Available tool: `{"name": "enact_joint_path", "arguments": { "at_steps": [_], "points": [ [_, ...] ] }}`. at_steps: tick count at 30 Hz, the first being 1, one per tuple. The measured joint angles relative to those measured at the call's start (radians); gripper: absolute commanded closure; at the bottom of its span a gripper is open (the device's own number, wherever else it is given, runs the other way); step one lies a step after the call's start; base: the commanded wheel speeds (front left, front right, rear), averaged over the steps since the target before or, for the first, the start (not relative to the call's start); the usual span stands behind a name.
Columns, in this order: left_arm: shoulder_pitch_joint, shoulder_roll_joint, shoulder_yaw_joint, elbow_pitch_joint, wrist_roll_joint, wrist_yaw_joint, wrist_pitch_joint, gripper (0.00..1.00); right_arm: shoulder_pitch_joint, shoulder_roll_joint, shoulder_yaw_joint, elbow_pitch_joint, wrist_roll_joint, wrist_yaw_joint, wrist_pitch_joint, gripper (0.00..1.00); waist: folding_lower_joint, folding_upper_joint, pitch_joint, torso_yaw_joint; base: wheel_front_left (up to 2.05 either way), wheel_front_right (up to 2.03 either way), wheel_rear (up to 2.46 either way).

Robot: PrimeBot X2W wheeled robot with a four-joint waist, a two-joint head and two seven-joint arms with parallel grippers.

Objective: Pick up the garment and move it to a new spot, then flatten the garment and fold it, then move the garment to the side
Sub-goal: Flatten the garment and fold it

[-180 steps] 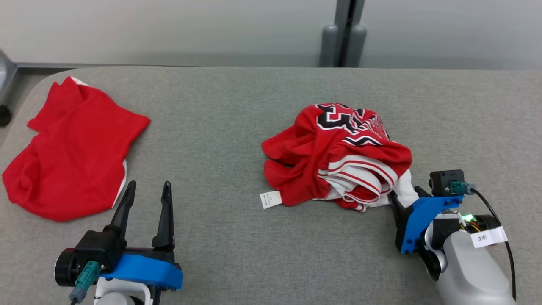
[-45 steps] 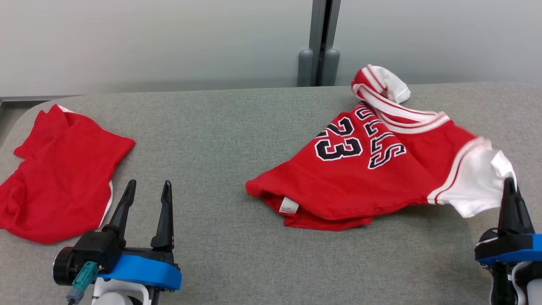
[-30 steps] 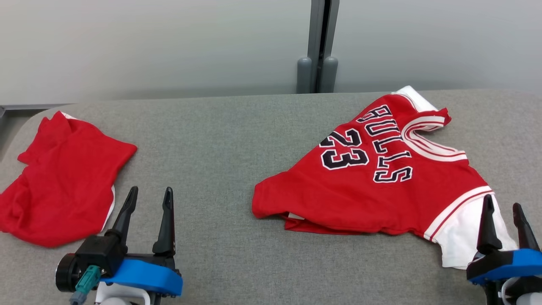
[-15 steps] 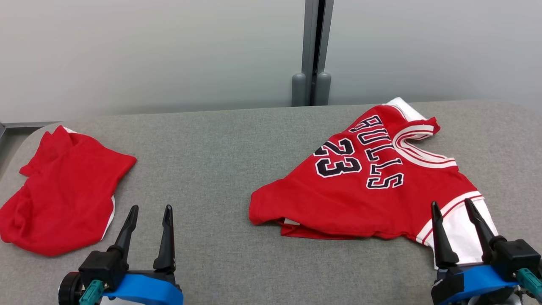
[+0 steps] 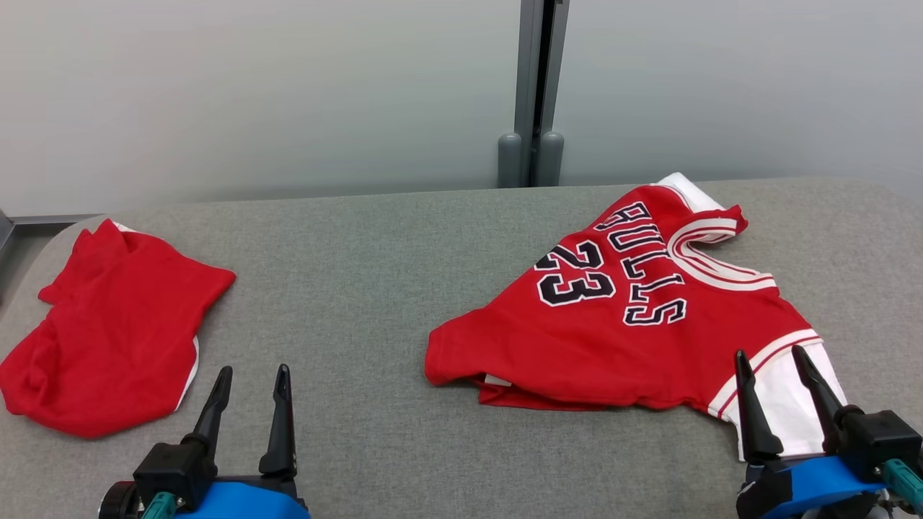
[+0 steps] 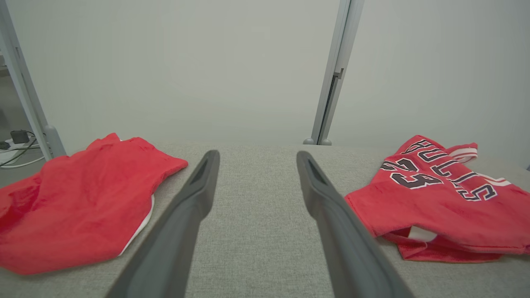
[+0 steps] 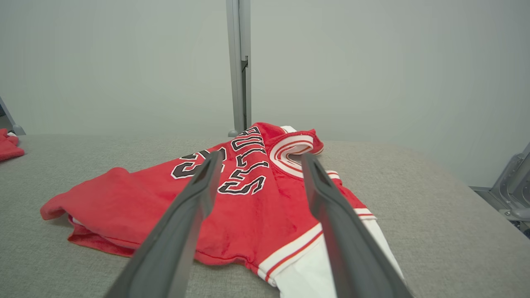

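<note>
Crumpled in a heap 6 s ago, the red jersey [image 5: 634,317] now lies spread face-up on the right half of the grey table [image 5: 375,288]. It has not shifted over the last half second. The "BULLS" lettering and the 23 can be read, running diagonally toward the far edge.

The right gripper [image 5: 769,351] pinched the white sleeve [image 5: 782,411] earlier. Now its jaws are spread apart and hold nothing. In the head view the 2 tips stand in front of that sleeve and cover part of it, and whether they touch the cloth cannot be made out. The gripper's body is cut off by the bottom edge.

The jersey's near hem is folded under, so its lower layer is mostly hidden, with a white label [image 5: 494,380] peeking from beneath. The far sleeve [image 5: 685,189] shows as a small white corner behind the collar.

The left gripper [image 5: 254,369] is at the lower left over bare table, jaws spread and empty, its body also cut off. A second red garment [image 5: 108,324] lies rumpled at the table's left end, well apart from the jersey. A grey post [image 5: 533,94] rises behind the table.
</note>
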Motion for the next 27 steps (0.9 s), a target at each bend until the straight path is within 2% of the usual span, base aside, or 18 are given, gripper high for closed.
{"name": "enact_joint_path", "arguments": {
  "at_steps": [8, 12, 15, 19, 22, 27],
  "points": [
    [-0.014, 0.002, -0.009, -0.011, 0.007, -0.004, 0.007, 0.00, -0.010, 0.000, 0.005, -0.018, 0.014, 0.000, 0.025, 0.00, 0.0000, 0.0000, 0.031, -0.013, 0.00, 0.00, 0.00],
    [-0.075, -0.005, -0.039, 0.003, -0.004, -0.040, 0.068, 0.00, -0.051, 0.000, -0.027, -0.037, 0.002, 0.000, 0.091, 0.00, 0.0000, 0.0000, 0.063, -0.031, 0.00, 0.00, 0.00],
    [-0.128, -0.025, -0.073, 0.056, -0.024, -0.078, 0.127, 0.00, -0.074, 0.000, -0.045, -0.016, -0.008, 0.000, 0.149, 0.00, 0.0001, 0.0000, 0.094, -0.049, 0.00, 0.00, 0.00],
    [-0.182, -0.077, -0.113, 0.152, -0.063, -0.128, 0.181, 0.00, -0.099, 0.000, -0.056, 0.006, -0.012, 0.000, 0.165, 0.00, 0.0001, 0.0000, 0.134, -0.078, 0.00, 0.00, 0.00],
    [-0.218, -0.106, -0.123, 0.237, -0.080, -0.137, 0.202, 0.00, -0.111, 0.000, -0.058, 0.034, 0.010, 0.000, 0.154, 0.00, 0.0002, 0.0000, 0.164, -0.103, 0.00, 0.00, 0.00],
    [-0.286, -0.130, -0.110, 0.354, -0.081, -0.122, 0.192, 0.00, -0.135, 0.000, -0.031, 0.093, 0.042, 0.000, 0.119, 0.00, 0.0001, 0.0000, 0.199, -0.144, 0.00, 0.00, 0.00]
  ]
}}
